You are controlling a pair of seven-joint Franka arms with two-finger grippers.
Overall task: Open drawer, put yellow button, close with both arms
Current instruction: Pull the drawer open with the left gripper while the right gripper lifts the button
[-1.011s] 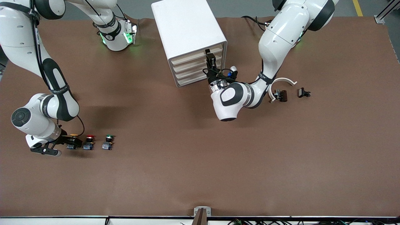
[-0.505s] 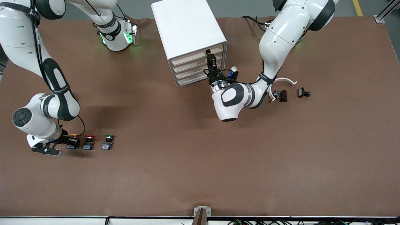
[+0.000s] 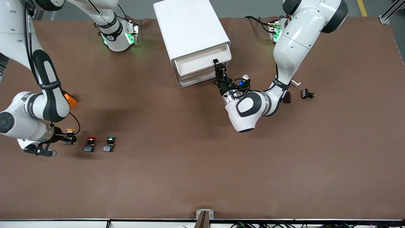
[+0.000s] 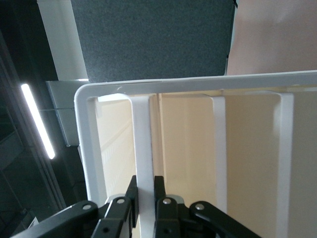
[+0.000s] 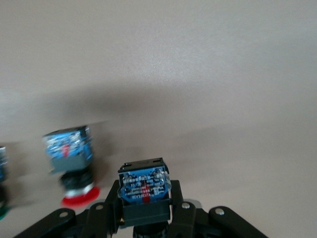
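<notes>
- Top drawer (image 3: 202, 61), shallow, cream front w/ white tray inside, stands pulled partway out of the white boxy cabinet (image 3: 190, 27); the like drawers under it are shut.
- Left pincer (image 3: 220, 67) at the drawer's front, at the corner toward the left arm's end of the desk; fingers (image 4: 163, 208) clamped together on a white rib of the drawer front, as left wrist view shows.
- Small yellow-capped pushbutton (image 3: 69, 135), black neck, blue-grey block base: held in the right pincer (image 3: 67, 138), over the brown desk (image 3: 202, 171) near the right arm's end.
- Right wrist view: pincer fingers (image 5: 111, 206) closed on both sides of the button's body, blue-grey base (image 5: 143, 186) facing the cam.
- Red-capped pushbutton (image 3: 90, 144) stands on the desk just beside the held one, toward the left arm's end; green-capped pushbutton (image 3: 109, 144) next in the row, just beside the red.
- Small black clip-like part (image 3: 307, 94) lies on the desk near the left arm's end; a second dark part (image 3: 287, 97) is half hidden by the left arm.
- Orange piece (image 3: 70, 99) shows beside the right arm's forearm; can't tell what it is.
</notes>
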